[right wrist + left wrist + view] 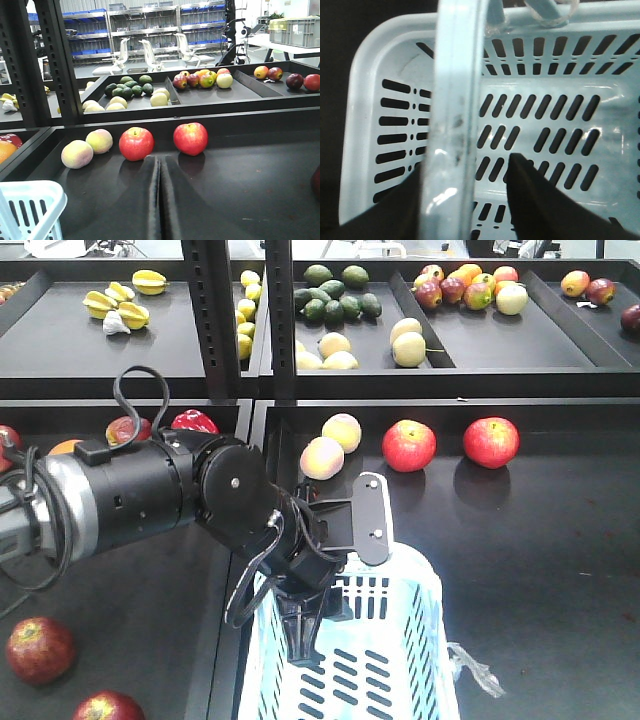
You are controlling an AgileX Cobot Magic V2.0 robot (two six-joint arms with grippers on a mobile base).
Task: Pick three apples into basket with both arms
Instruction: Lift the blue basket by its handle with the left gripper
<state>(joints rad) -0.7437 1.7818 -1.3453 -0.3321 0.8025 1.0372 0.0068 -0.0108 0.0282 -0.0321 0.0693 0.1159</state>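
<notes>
Nothing is banked yet: your basket [418, 640] on the bench [560, 560] shows no apple, the left gripper [465, 165] is closed on its handle, the right gripper [160, 165] is pressed closed on nothing, and the apples [136, 143] wait beyond, unpicked.

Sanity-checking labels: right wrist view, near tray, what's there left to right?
basket corner → pale yellow-pink fruit → second pale fruit → red apple → second red apple → dark round thing cut off at the right edge, too little showing to name.
</notes>
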